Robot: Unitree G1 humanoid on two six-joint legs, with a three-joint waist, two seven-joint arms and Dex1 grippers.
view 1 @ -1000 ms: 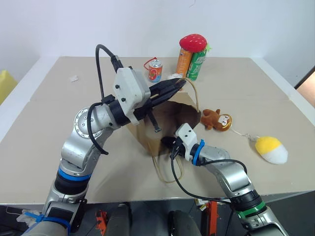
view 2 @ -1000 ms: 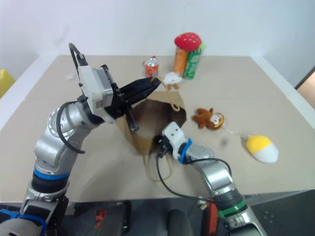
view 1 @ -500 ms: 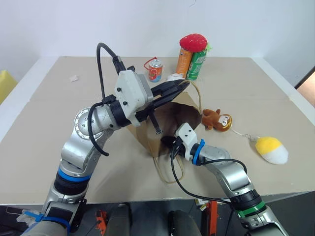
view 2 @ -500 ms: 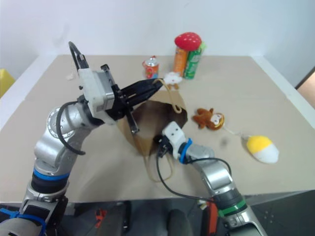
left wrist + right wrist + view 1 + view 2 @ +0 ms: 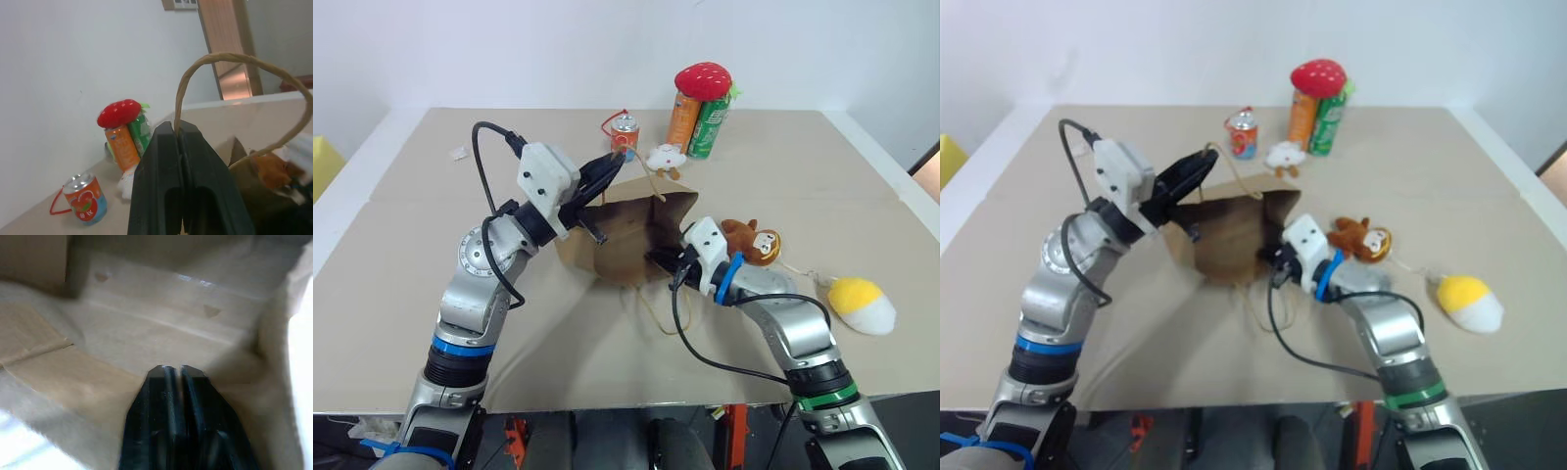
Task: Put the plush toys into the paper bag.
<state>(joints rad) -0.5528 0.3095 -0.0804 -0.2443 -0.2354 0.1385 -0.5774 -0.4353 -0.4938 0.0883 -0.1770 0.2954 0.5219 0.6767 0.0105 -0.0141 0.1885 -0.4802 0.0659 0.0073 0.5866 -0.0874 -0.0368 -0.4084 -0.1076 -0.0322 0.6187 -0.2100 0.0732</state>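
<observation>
Left gripper is clamped on one cord handle of the paper bag, lifting its far rim. Right gripper reaches inside the bag's mouth, fingers nearly together with a thin gap (holding nothing visible). Bag lies mid-table, long axis left-right. Monkey sits just right of it, yellow-and-white toy farther right.

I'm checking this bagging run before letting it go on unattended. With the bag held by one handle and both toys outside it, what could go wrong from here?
1. The left gripper pinches only a thin cord handle of the paper bag; the cord could slip and the mouth sag.
2. The right gripper is inside the bag; pulling out could drag it.
3. The brown monkey lies right beside the right arm and could get nudged away.
</observation>
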